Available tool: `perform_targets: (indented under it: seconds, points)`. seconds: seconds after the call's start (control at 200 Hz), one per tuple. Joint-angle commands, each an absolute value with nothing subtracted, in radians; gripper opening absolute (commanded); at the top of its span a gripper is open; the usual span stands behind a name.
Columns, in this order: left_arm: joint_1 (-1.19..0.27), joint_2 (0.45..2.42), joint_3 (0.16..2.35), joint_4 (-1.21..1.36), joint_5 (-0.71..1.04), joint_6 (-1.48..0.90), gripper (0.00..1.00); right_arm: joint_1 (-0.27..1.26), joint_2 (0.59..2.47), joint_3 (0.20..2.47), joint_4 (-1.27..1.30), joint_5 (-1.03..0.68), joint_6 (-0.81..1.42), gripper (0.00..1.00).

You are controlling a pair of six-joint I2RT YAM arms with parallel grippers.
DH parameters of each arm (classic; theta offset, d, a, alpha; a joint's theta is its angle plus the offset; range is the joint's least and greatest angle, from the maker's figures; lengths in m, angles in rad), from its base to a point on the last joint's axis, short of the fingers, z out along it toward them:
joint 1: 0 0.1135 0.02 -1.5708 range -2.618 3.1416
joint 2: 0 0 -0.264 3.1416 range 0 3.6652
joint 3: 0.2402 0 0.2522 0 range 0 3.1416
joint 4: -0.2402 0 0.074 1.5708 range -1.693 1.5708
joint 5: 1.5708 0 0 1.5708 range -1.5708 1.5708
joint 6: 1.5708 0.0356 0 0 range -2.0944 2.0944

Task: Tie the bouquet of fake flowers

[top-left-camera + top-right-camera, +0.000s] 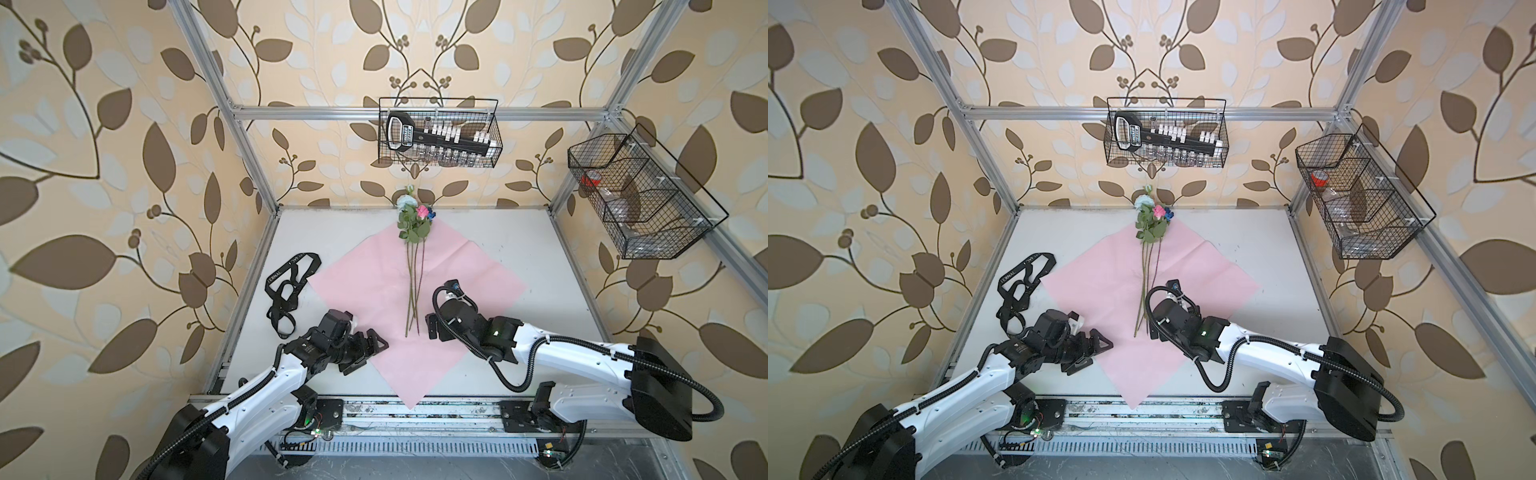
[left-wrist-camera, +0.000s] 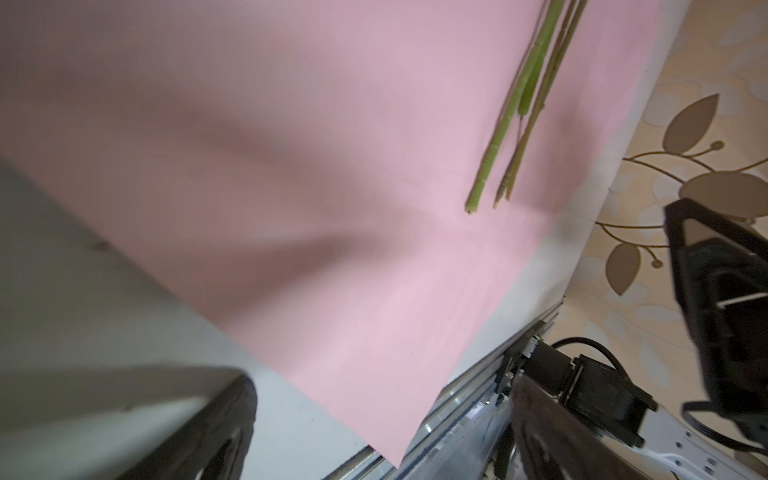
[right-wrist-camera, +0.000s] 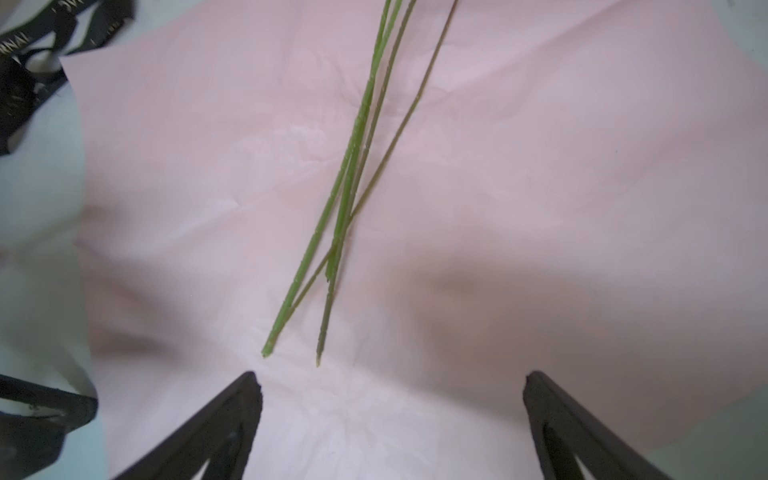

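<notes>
We see white shells on the left arm [image 1: 266, 380] and right arm [image 1: 582, 365], black joints, ribbed black cables [image 1: 515, 389], small dark screws, and black triangular fingers [image 3: 232, 411].

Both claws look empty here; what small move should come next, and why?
Probably bring the right claw back to the paper's near corner and fold that up over the stems: it is open, their loose ends lie just ahead on the paper, and the ribbon lies untouched.

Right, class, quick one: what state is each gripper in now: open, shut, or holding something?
Left gripper: open, holding nothing.
Right gripper: open, holding nothing; the bouquet stem ends lie just ahead of it.
</notes>
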State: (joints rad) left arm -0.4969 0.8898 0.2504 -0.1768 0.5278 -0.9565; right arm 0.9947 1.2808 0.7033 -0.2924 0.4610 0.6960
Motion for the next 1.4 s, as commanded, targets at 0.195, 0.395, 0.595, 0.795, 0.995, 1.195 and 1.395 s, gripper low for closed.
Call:
perform_targets:
  seconds: [0.195,0.395,0.595,0.795,0.995,1.195,1.395]
  points:
    - [-0.559,0.979,0.205,0.014,0.579,-0.997,0.96,1.121,1.3,0.683,-0.362,0.557,0.778,0.99]
    - [-0.566,0.926,0.202,0.018,0.55,-0.995,0.96,1.19,1.318,0.67,-0.359,0.531,0.761,1.0]
    - [-0.567,0.888,0.228,0.027,0.519,-0.983,0.97,1.351,1.336,0.68,-0.38,0.512,0.734,0.99]
    - [-0.566,0.918,0.238,0.071,0.509,-0.994,0.97,1.475,1.44,0.745,-0.395,0.462,0.688,0.93]
    - [-0.567,0.967,0.267,0.112,0.523,-1.0,0.97,1.508,1.489,0.79,-0.371,0.445,0.624,0.93]
    - [-0.567,0.969,0.287,0.106,0.52,-1.001,0.97,1.519,1.447,0.787,-0.299,0.381,0.512,0.98]
    - [-0.568,0.961,0.303,0.11,0.514,-1.001,0.97,1.521,1.555,0.842,-0.39,0.463,0.534,0.98]
